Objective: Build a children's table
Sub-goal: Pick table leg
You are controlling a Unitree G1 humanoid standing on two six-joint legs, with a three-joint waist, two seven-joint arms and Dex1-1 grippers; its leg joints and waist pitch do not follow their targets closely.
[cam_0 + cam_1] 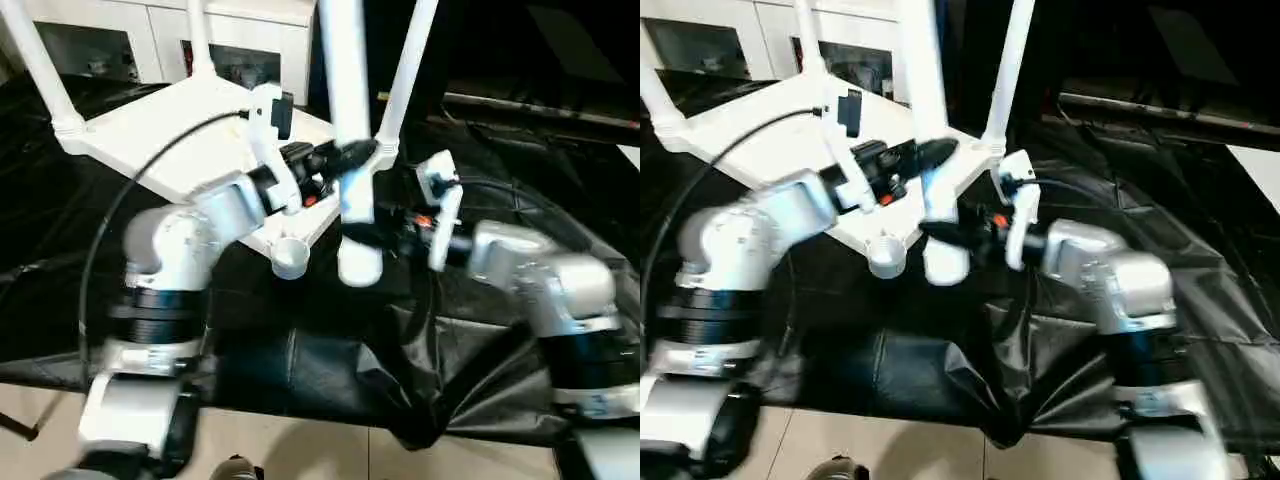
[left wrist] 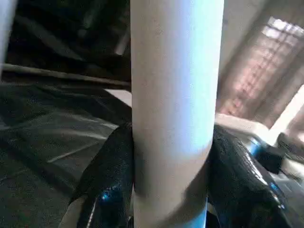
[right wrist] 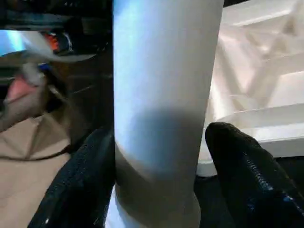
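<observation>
The loose leg point(image 1: 350, 140) ran off the top edge of both head views, so its upper end could not be seen. The three legs already standing in the tabletop point(image 1: 170, 130) were cut off the same way. The left gripper point(image 1: 345, 160) and right gripper point(image 1: 385, 225) were partly hidden behind that loose leg, and motion blur smeared both. In each wrist view the leg crossed top and bottom edges. The cabinet point(image 1: 150, 30) behind was cropped. The worktop point(image 1: 500, 160) ran beyond the right edge.
</observation>
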